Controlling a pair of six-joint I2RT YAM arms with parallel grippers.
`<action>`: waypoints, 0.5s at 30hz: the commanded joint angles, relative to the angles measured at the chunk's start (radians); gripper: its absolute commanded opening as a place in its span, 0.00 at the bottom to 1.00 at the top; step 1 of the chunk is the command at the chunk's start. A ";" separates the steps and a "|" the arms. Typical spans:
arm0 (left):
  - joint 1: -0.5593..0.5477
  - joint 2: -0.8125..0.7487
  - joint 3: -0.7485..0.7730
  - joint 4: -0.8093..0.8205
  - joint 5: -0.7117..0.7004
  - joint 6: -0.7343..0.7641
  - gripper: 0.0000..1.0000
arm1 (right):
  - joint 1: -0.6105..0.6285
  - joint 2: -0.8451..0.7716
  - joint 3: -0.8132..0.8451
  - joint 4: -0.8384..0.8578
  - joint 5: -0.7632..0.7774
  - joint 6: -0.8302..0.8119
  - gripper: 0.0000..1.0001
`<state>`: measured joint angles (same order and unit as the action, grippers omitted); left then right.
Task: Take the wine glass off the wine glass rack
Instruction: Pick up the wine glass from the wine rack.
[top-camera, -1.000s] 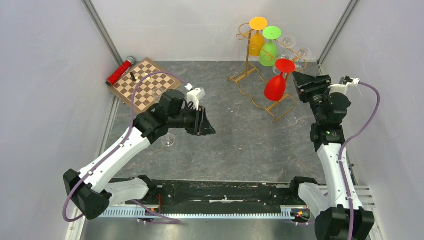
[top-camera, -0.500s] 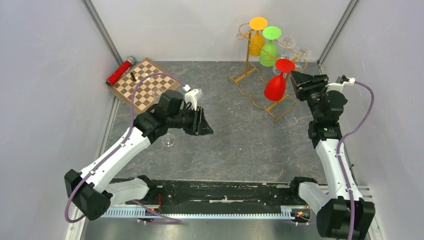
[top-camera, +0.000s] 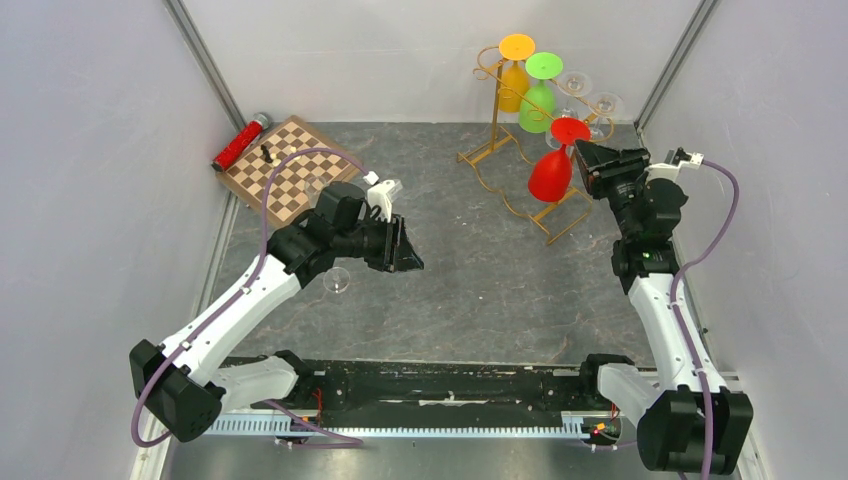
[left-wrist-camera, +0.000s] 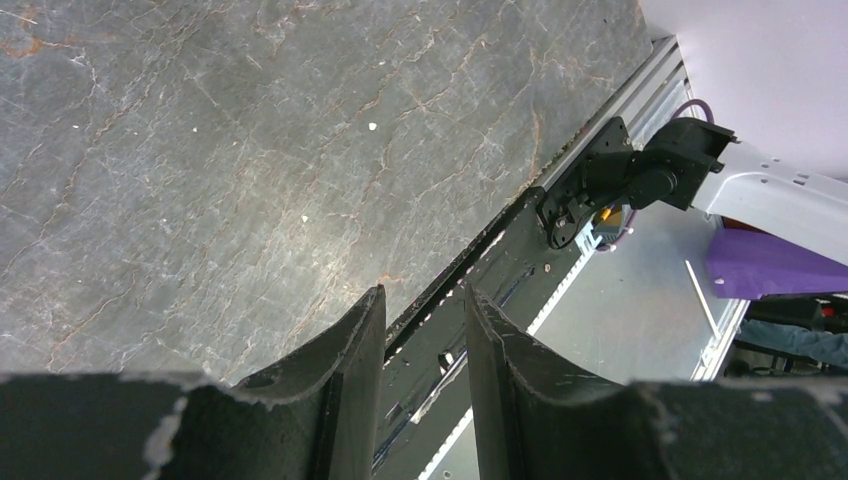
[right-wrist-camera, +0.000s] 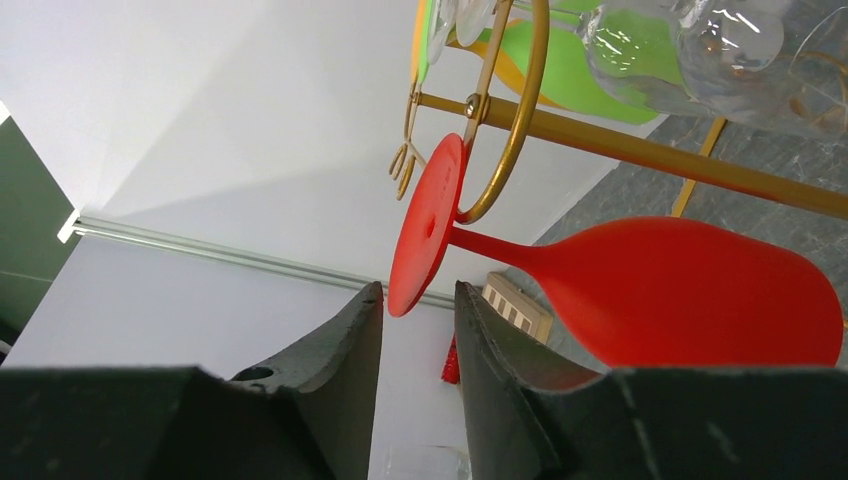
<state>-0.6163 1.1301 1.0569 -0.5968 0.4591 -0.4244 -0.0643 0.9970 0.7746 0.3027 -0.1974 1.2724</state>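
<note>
Grey stone table (top-camera: 480, 270) carries everything; wine glass rack (top-camera: 494, 120) stands at far right, chessboard (top-camera: 290, 175) far left; left gripper (left-wrist-camera: 425, 310) hangs over mid-table well away from the rack, fingers apart, nothing between them; right gripper (right-wrist-camera: 418, 300) is up at the rack's near side; red wine glass (right-wrist-camera: 690, 290) hangs bowl-down there, stem through a gold loop, foot seated on the loop; orange glass (top-camera: 514, 80), green glass (top-camera: 538, 100) and clear glasses (top-camera: 590, 95) hang further back; right fingers apart, rim of the red foot just inside the gap, not pinched.
</note>
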 joint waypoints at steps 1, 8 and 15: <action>0.009 -0.026 -0.003 0.019 0.032 0.041 0.41 | 0.004 0.005 0.019 0.055 0.036 0.020 0.35; 0.019 -0.025 -0.006 0.019 0.039 0.040 0.41 | 0.004 0.022 0.011 0.085 0.037 0.040 0.29; 0.027 -0.027 -0.012 0.019 0.043 0.038 0.41 | 0.004 0.035 0.009 0.108 0.039 0.052 0.22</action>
<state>-0.5976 1.1297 1.0496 -0.5964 0.4759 -0.4236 -0.0624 1.0260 0.7746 0.3481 -0.1783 1.3087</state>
